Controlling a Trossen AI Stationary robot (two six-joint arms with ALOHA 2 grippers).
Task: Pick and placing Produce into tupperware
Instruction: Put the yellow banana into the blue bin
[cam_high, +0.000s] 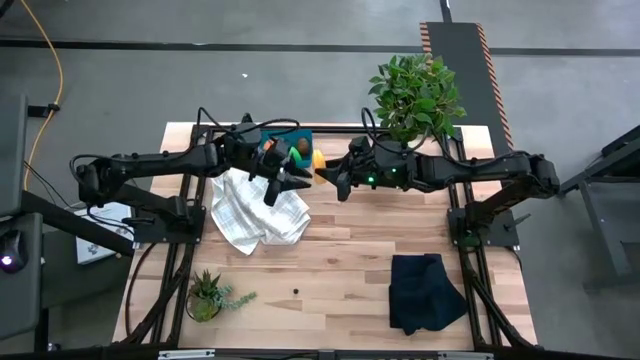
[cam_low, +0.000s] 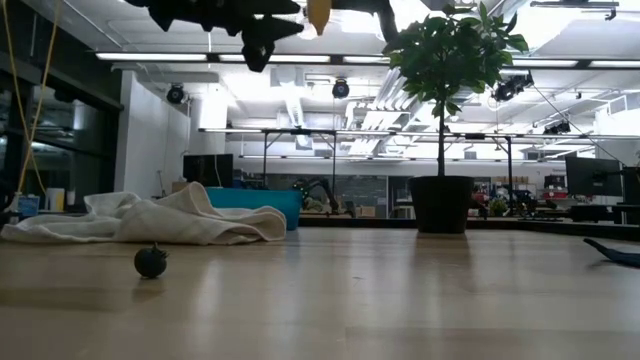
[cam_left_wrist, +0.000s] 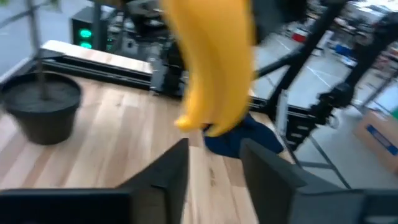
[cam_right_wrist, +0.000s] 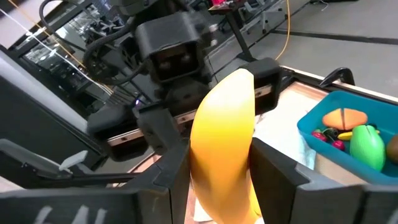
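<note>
Produce is being gathered on a pale wooden table worked by two dark arms. A yellow banana is being held in the air by the right gripper, its two fingers being pressed against the banana's sides, as shown in the right wrist view. In the high view the banana is being carried just beside the right-hand edge of the tupperware, a shallow teal-blue box at the far middle of the table. The left gripper is being held just in front of the banana, facing the right gripper; in the left wrist view its fingers are being kept apart with nothing between them, the banana hanging just beyond their tips.

Inside the tupperware, a green oval piece, an orange piece and some small red and dark bits are being seen lying together. A crumpled white checked cloth is being seen lying beside the box, on its near side. A small dark berry is being seen resting alone on the wood, well apart from the box, towards the near edge. A leafy bush in a dark pot is standing at the far right, a small spiky plant at the near left and a folded black cloth at the near right
</note>
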